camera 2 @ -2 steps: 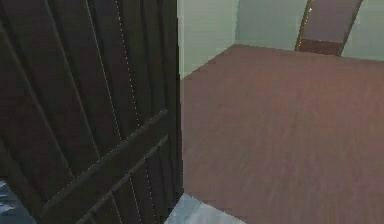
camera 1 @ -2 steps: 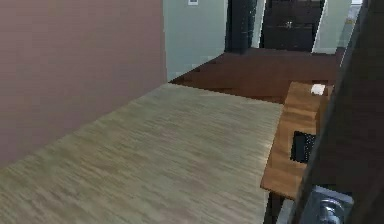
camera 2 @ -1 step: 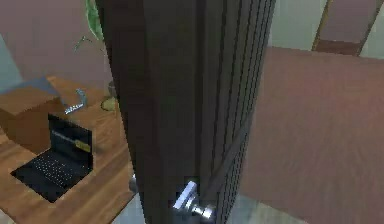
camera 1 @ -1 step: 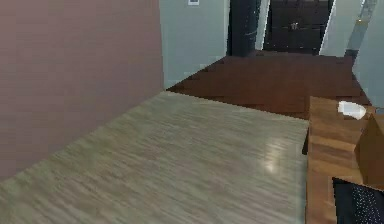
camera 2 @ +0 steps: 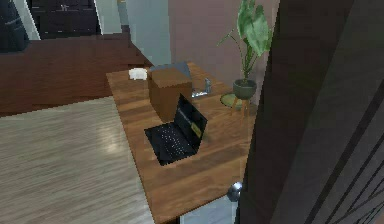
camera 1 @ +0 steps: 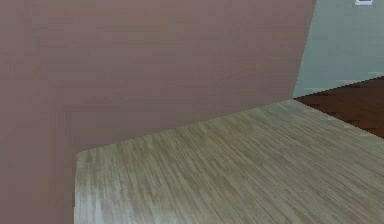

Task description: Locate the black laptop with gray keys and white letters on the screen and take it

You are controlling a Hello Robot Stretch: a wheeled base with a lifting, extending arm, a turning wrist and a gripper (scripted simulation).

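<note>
Brown wooden table [camera 2: 225, 150] carrying a laptop and several small things, beside a pale plank floor [camera 2: 60, 160].

The black laptop [camera 2: 178, 132] lies open near the table's middle, with a brown box [camera 2: 168, 92] standing just beyond it. Farther along are a small white thing [camera 2: 138, 73], a clear glass-like thing [camera 2: 200, 87] and a potted plant [camera 2: 245, 88]. A small grey round thing [camera 2: 236, 189] sits at the near end.

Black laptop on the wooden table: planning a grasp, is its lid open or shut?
Open: the black laptop has its screen raised over the keyboard, base flat on the brown wooden table.
</note>
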